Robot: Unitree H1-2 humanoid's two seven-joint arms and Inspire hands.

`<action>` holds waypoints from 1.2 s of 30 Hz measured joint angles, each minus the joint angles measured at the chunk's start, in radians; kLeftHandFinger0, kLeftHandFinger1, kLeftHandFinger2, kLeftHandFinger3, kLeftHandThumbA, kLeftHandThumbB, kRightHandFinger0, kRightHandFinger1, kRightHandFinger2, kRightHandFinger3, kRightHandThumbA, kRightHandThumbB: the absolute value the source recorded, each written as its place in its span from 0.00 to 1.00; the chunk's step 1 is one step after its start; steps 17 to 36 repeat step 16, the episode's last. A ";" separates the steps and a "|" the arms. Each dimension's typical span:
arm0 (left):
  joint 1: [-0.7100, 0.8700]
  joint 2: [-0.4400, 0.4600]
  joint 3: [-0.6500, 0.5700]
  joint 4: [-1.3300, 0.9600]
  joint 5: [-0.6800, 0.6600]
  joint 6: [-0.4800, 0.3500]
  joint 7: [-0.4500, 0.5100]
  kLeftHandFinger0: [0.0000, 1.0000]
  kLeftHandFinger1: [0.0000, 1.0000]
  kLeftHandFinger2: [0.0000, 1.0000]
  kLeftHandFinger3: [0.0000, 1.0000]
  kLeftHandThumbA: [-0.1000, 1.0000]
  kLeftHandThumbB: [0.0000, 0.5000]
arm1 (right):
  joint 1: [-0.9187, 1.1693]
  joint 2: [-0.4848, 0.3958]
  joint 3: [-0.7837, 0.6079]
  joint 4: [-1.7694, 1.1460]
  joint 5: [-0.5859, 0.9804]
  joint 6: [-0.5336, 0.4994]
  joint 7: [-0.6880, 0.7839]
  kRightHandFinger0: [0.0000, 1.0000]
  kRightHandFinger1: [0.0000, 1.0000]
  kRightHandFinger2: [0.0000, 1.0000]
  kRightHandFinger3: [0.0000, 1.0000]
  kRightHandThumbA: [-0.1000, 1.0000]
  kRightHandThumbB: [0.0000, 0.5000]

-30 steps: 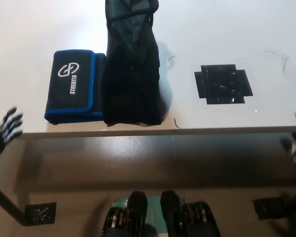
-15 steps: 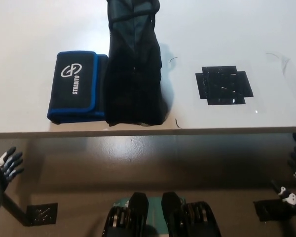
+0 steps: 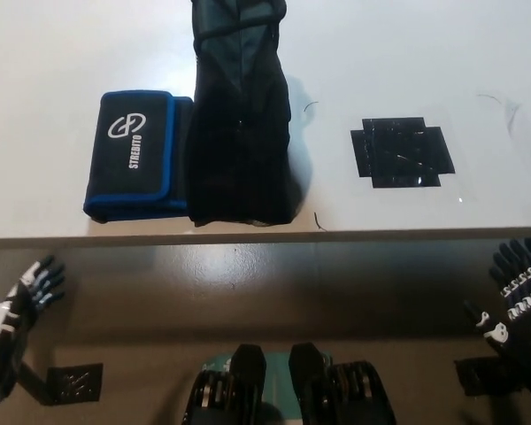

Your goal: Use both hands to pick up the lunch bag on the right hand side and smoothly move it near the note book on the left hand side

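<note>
Writing is legible on one item only. The black fabric notebook case with blue edging, lying flat in the upper left of the frame, carries a white round emblem and the white word "STREBITO" printed along its length. No other lettering can be read anywhere in the frame.

The tall black fabric lunch bag stands in the upper centre, running from the top edge down to near the front edge of the table. Its left side touches the right side of the notebook case. No brand mark is visible on the bag.

A cross-shaped patch of black tape is stuck flat on the surface in the upper right, well apart from the bag. Thin dark curved lines show on the surface around it.

The white table top fills the upper half of the frame and is smooth and matt. Its front edge runs straight across the middle. Below that edge lies a glossy dark brown band with soft reflections, then a paler floor with a flat patch of black tape at lower left.

The white left hand sits at the lower left, below the table edge, fingers spread and holding nothing. The black right hand sits at the lower right, also below the table edge, fingers apart and empty. Both hands are well apart from the lunch bag.
</note>
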State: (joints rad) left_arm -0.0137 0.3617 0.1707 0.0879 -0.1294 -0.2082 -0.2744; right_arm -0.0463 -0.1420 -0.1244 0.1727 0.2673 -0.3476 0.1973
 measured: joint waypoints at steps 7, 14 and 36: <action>0.000 0.005 -0.012 0.000 0.006 -0.002 -0.001 1.00 1.00 1.00 1.00 1.00 0.11 | -0.014 -0.018 0.012 0.000 -0.001 0.001 0.014 1.00 1.00 1.00 1.00 1.00 0.55; 0.000 0.007 -0.018 -0.001 0.010 -0.003 -0.001 1.00 1.00 1.00 1.00 1.00 0.11 | -0.014 -0.030 0.017 -0.001 0.002 0.006 0.027 1.00 1.00 1.00 1.00 1.00 0.52; 0.000 0.008 -0.019 -0.001 0.010 -0.003 -0.001 1.00 1.00 1.00 1.00 1.00 0.09 | -0.014 -0.032 0.017 -0.001 0.003 0.008 0.030 1.00 1.00 1.00 1.00 1.00 0.53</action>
